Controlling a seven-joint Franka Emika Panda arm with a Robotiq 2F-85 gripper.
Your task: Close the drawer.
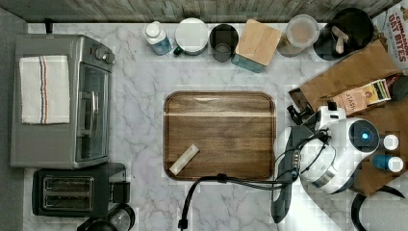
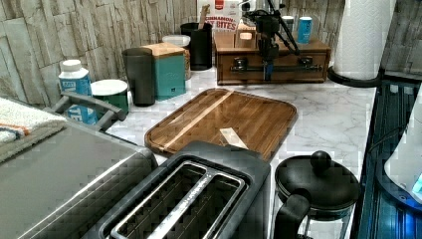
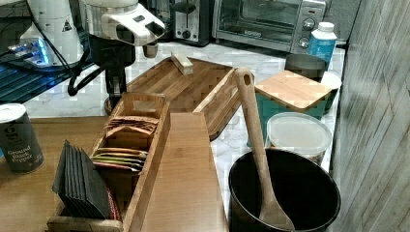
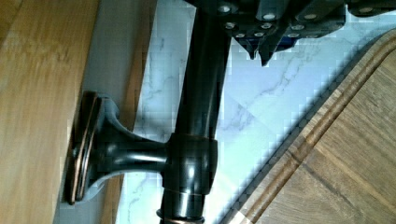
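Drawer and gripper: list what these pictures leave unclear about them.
- Whether the drawer is fully shut: in the left view it is far off and the gripper crosses its front.
- Whether the fingers grip the black bar handle: in the wrist view the fingertips lie beside the bar, cut off by the edge.
- The drawer's inside: hidden under the box top.
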